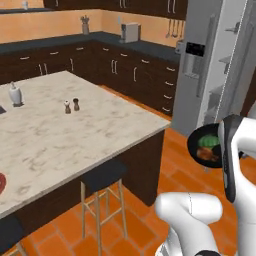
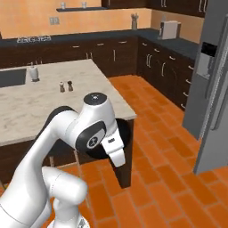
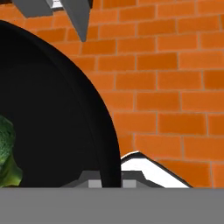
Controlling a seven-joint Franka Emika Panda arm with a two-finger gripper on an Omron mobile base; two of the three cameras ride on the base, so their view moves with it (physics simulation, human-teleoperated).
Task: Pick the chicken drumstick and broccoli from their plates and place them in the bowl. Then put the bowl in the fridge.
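The black bowl (image 1: 196,145) hangs tilted above the orange tile floor, off the island's corner, with my gripper (image 3: 106,179) shut on its rim. Inside it lie the green broccoli (image 1: 210,141) and the reddish-brown chicken drumstick (image 1: 207,156). In the hand view the bowl (image 3: 52,105) takes up the left side, with the broccoli (image 3: 6,154) at its edge. In the right base view, my arm hides most of the bowl (image 2: 126,133). The grey fridge (image 1: 200,70) stands just beyond, one door swung open on its shelves. A sliver of the red-rimmed plate (image 1: 1,182) shows on the island.
The marble island (image 1: 75,135) is to my left, with two small shakers (image 1: 71,105) and a white bottle (image 1: 15,94) on it. A dark stool (image 1: 102,176) stands under its edge. The fridge's open door (image 2: 217,116) juts out on the right, with tile floor (image 2: 160,133) between.
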